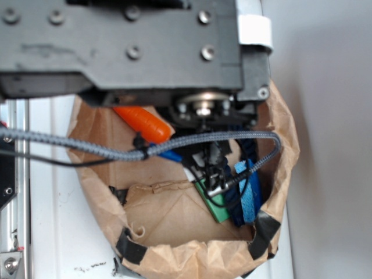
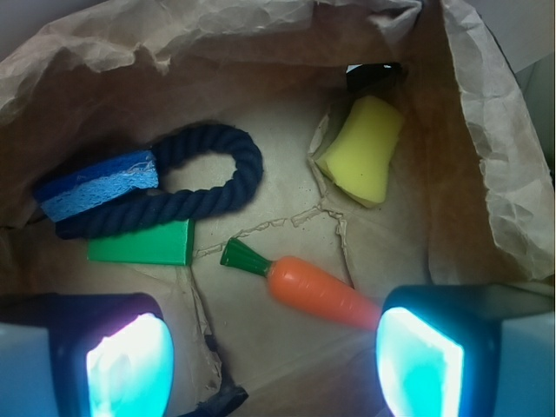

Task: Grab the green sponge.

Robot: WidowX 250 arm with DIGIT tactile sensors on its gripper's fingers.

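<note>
Claw (image 2: pixel 274 352) hovering over the bag (image 2: pixel 486 174), jaws apart.
Green sponge (image 2: pixel 143 244) lying beside the rope (image 2: pixel 187 187), near the carrot (image 2: pixel 313 287).

A brown paper bag (image 2: pixel 486 174) with crumpled walls carries the things. On its floor are seen the green sponge (image 2: pixel 143 244), a dark blue rope loop (image 2: pixel 187 187) with the blue sponge (image 2: pixel 97 185) lying across it, a toy carrot (image 2: pixel 308 287) and a yellow sponge (image 2: pixel 363 149).
</note>
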